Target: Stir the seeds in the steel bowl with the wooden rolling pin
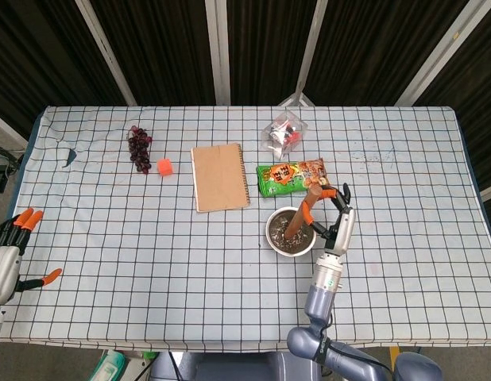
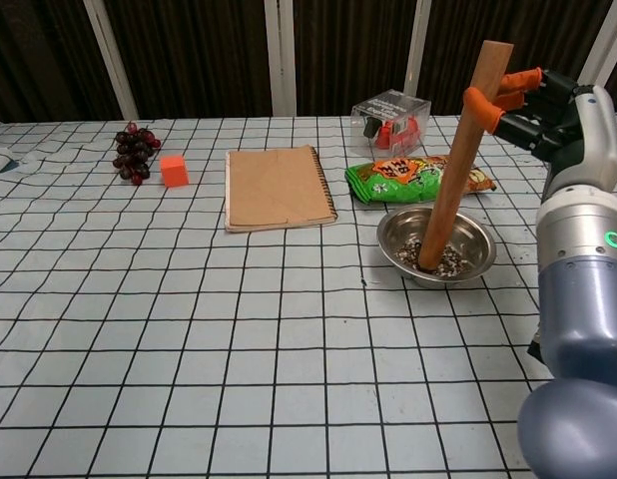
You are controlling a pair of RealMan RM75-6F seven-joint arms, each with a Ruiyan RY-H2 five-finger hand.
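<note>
Right hand (image 2: 536,100) grips wooden rolling pin (image 2: 456,158) near its top | pin tip sits in seeds (image 2: 440,263) inside steel bowl (image 2: 472,234) | left hand (image 1: 7,258) open, holds nothing

We see our right hand (image 2: 533,100) — black, orange-tipped fingers (image 2: 480,101) — on a silver-grey forearm (image 2: 578,299) with a green ring light.

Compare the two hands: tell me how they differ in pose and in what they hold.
The right hand pinches the top of the wooden rolling pin, raised above the steel bowl; the left hand holds nothing, fingers apart, off the table's left edge. Both have orange fingertips.
</note>
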